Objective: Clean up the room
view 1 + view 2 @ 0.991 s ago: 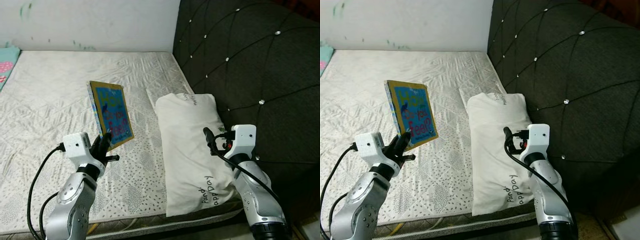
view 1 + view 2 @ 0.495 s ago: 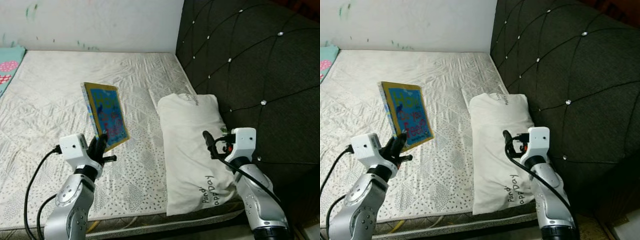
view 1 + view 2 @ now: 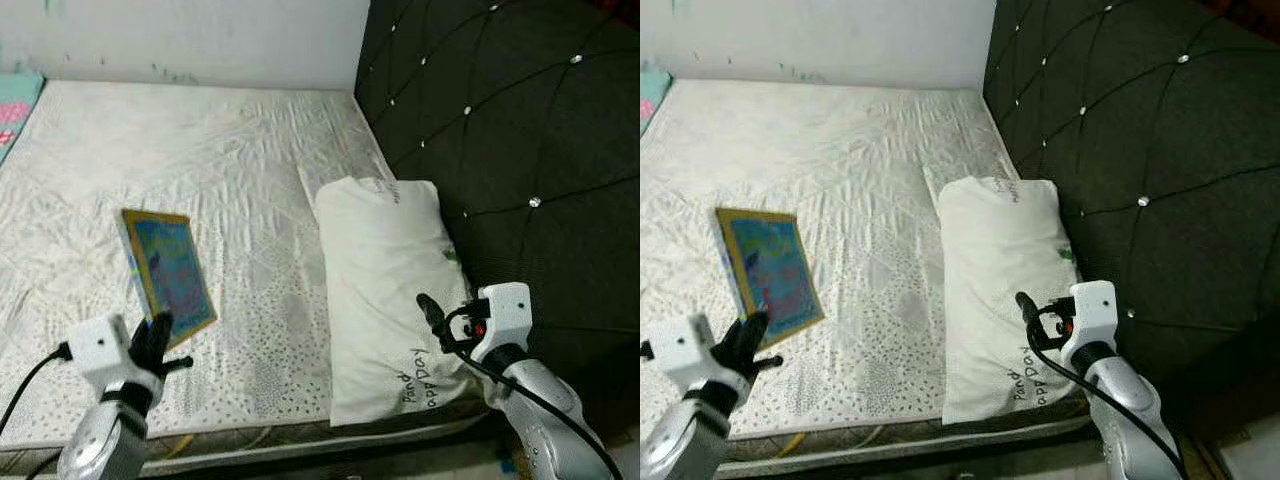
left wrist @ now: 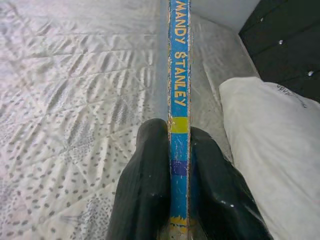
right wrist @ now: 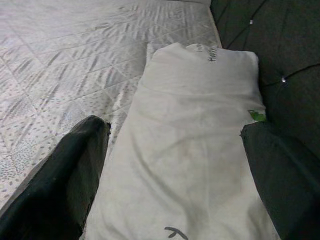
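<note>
The left end effector (image 4: pixel 179 165) pinched a picture book (image 3: pixel 168 275) by its spine, holding it above the mattress (image 3: pixel 220 170), beside the white pillow (image 3: pixel 395 280). The right end effector (image 5: pixel 175 165) hovered spread over that pillow.

My glossy black fingers (image 4: pixel 150 185) pinch a worn paper book (image 3: pixel 168 272); quilted matt cloth mattress (image 3: pixel 200 170), soft white cloth pillow (image 3: pixel 390 290), tufted matt headboard (image 3: pixel 520 130) with shiny studs.
</note>
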Robot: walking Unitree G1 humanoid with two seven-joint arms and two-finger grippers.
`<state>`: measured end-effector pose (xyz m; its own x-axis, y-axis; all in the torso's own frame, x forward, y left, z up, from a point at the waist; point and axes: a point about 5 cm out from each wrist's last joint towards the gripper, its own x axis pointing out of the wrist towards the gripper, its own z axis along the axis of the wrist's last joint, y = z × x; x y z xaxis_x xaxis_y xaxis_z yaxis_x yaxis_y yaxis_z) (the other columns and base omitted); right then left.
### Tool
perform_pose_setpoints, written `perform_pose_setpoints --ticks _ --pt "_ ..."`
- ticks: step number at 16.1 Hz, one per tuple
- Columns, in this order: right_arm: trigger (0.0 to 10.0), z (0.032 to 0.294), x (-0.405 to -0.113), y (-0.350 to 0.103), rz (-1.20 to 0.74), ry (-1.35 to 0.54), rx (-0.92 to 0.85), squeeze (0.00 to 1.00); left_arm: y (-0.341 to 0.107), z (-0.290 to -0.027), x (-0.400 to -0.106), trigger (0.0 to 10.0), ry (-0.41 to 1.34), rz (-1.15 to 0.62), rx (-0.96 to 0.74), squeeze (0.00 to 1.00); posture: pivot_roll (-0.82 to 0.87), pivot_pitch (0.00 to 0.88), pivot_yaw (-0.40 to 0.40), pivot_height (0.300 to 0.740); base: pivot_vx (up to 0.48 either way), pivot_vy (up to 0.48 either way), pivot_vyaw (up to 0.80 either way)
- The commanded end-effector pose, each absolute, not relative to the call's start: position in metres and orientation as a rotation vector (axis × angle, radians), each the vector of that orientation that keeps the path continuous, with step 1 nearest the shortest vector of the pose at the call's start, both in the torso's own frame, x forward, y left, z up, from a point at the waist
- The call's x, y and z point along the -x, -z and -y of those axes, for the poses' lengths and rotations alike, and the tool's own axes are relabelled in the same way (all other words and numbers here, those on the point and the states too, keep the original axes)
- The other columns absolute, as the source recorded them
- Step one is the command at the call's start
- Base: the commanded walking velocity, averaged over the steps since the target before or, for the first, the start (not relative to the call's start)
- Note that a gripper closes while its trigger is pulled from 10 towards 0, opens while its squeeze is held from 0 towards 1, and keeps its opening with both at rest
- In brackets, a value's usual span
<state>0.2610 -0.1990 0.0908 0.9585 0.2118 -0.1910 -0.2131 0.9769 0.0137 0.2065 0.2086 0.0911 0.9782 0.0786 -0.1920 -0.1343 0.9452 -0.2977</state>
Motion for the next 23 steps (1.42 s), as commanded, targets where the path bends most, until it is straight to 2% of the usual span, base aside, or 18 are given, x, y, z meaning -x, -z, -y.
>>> perform_pose_setpoints --ticks 1,6,8,10,12,14,16,17,20,22,23 --pt "10.0 0.201 -0.261 -0.095 -0.188 -0.225 0.02 0.0 -0.104 -0.207 -0.209 10.0 -0.092 -0.122 0.316 0.0 -0.04 0.095 -0.092 0.74 0.0 0.0 0.0" --pt "10.0 0.19 -0.259 -0.098 -0.193 -0.286 -0.032 0.0 -0.105 -0.204 -0.21 10.0 -0.09 -0.118 0.304 0.0 -0.04 0.091 -0.094 0.74 0.0 0.0 0.0" --pt "10.0 0.174 -0.24 -0.105 -0.224 -0.488 -0.075 0.0 -0.108 -0.204 -0.211 10.0 -0.088 -0.11 0.297 0.0 -0.04 0.091 -0.092 0.74 0.0 0.0 0.0" --pt "10.0 0.178 -0.216 -0.107 -0.253 -0.547 -0.07 0.0 -0.109 -0.205 -0.212 10.0 -0.086 -0.105 0.292 0.0 -0.05 0.091 -0.092 0.74 0.0 0.0 0.0" --pt "10.0 0.189 -0.205 -0.102 -0.264 -0.515 0.0 0.0 -0.111 -0.205 -0.213 10.0 -0.092 -0.097 0.29 0.0 -0.06 0.09 -0.09 0.74 0.0 0.0 0.0" --pt "10.0 0.21 -0.205 -0.088 -0.231 -0.371 0.141 0.0 -0.111 -0.199 -0.217 10.0 -0.091 -0.085 0.281 0.0 -0.06 0.075 -0.081 0.74 0.0 0.0 0.0" --pt "10.0 0.226 -0.207 -0.078 -0.183 -0.195 0.115 0.0 -0.114 -0.199 -0.224 10.0 -0.094 -0.059 0.282 0.0 -0.06 0.065 -0.074 0.74 0.0 0.0 0.0" --pt "10.0 0.226 -0.208 -0.081 -0.176 -0.168 0.105 0.0 -0.116 -0.199 -0.227 10.0 -0.096 -0.048 0.276 0.0 -0.06 0.06 -0.071 0.74 0.0 0.0 0.0" --pt "10.0 0.207 -0.221 -0.112 -0.04 -0.203 0.001 0.0 -0.12 -0.199 -0.232 10.0 -0.106 -0.017 0.265 0.0 -0.06 0.051 -0.063 0.74 0.0 0.0 0.0" --pt "10.0 0.173 -0.246 -0.148 0.098 -0.271 -0.087 0.0 -0.122 -0.192 -0.231 10.0 -0.096 0.002 0.272 0.0 -0.05 0.039 -0.072 0.74 0.0 0.0 0.0" --pt "10.0 0.161 -0.253 -0.153 0.123 -0.291 -0.126 0.0 -0.123 -0.19 -0.231 10.0 -0.099 0.006 0.277 0.0 -0.05 0.035 -0.075 0.74 0.0 0.0 0.0"
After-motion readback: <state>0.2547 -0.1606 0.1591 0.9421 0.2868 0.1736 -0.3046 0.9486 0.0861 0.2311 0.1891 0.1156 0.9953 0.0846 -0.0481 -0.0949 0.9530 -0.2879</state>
